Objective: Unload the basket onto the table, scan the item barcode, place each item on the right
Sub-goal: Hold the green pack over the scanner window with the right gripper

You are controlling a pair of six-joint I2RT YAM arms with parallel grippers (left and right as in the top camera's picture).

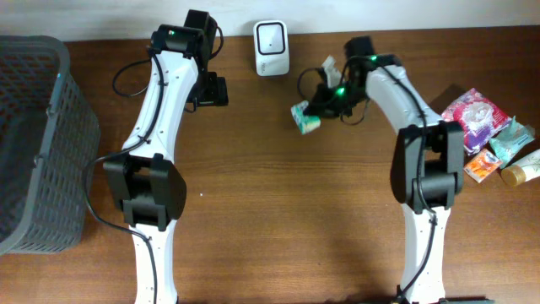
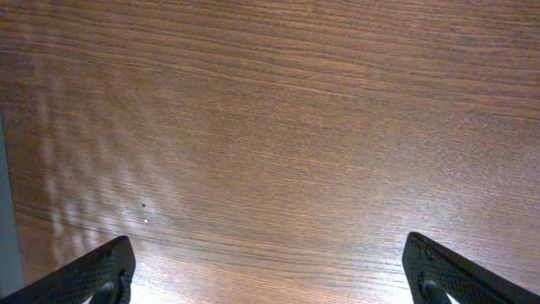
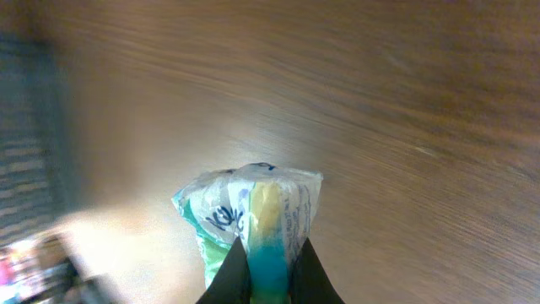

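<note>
the right pincer (image 3: 270,253) is pinching a small teal and white packet (image 3: 253,211). its two black fingers (image 3: 229,277) are pressing together on the packet's bottom edge, and the packet is sticking out in front of them. this view is looking blurry, so the print on the packet is too fuzzy to read.

from above, the packet (image 1: 306,118) is hanging at the tip of the right pincer (image 1: 319,105), just past the middle of the brown tabletop (image 1: 278,219), toward 1 o'clock. it is hard to tell if the packet is touching the wood or floating over it. the white scanner (image 1: 272,48) is standing at 12 o'clock by the far edge. the packet is sitting near it, at about 5 o'clock from the scanner, and the two are not touching.

the left pincer (image 2: 268,245) is spreading wide, with one finger (image 2: 93,274) in each bottom corner of its own view and only bare wood between them. from above, the left pincer (image 1: 211,89) is hovering at 11 o'clock, to the left of the scanner.

a dark grey basket (image 1: 34,143) is sitting at 9 o'clock. a pile of goods is lying at 3 o'clock: a pink packet (image 1: 472,114), a light teal pouch (image 1: 513,139), an orange packet (image 1: 483,166) and a pale tube (image 1: 523,171).
</note>
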